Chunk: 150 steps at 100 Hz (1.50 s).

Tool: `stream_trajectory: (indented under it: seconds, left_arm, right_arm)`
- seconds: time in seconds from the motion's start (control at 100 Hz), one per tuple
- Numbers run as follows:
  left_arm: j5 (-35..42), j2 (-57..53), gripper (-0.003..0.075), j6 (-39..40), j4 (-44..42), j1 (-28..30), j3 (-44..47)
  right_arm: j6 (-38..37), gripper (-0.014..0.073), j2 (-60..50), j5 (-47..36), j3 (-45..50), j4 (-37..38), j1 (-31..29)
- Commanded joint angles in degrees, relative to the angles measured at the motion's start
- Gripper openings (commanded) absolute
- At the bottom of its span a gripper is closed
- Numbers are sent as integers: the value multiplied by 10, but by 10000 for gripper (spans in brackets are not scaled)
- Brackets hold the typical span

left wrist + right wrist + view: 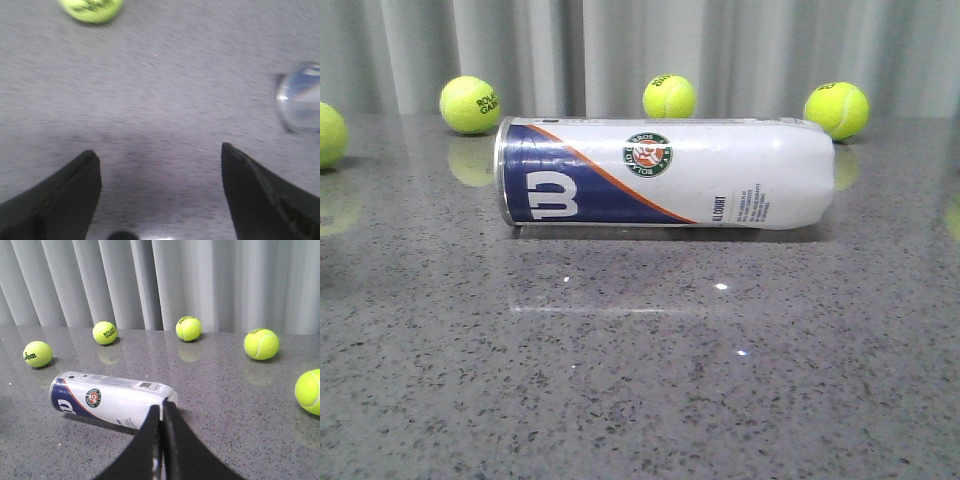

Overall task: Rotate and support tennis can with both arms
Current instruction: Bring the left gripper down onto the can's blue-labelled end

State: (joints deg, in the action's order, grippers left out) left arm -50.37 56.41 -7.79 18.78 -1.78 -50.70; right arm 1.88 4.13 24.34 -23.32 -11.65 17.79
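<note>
Tennis can [665, 173] lies sideways mid-table, ungripped; left gripper [160, 155] spread wide for approach, right gripper [162, 407] pinched together, empty.

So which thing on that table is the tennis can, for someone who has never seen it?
On the grey speckled table, before the pale curtain, find the tennis can lying on its side among yellow-green balls. It alone is a long white tube, with a navy end and an orange stripe.
</note>
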Motion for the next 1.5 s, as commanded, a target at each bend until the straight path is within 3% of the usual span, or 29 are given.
stream_trajectory:
  seconds: [0.0, 0.19, 0.33, 0.73, 1.22, 1.34, 1.49]
  left_arm:
    - [-3, 34, 492, -58, 122, 0, -38]
    - [-31, 115, 492, -188, 328, 0, -56]
    - [-72, 175, 492, -227, 406, -1, -75]
    - [-81, 314, 492, -267, 506, -89, -120]
    - [-109, 396, 490, -279, 584, -145, -157]
    - [-127, 396, 419, -279, 598, -146, -157]
    - [-150, 397, 250, -279, 609, -146, -158]
  right_arm:
    - [1, -57, 7, -41, -13, 3, -3]
    - [1, -57, 7, -41, -13, 3, -3]
    - [1, -57, 7, -41, -13, 3, -3]
    - [1, -57, 7, -41, -13, 3, -3]
    - [1, -57, 7, -41, -13, 3, -3]
    - [1, -57, 7, -41, -13, 3, -3]
    - [1, -57, 7, -41, -13, 3, -3]
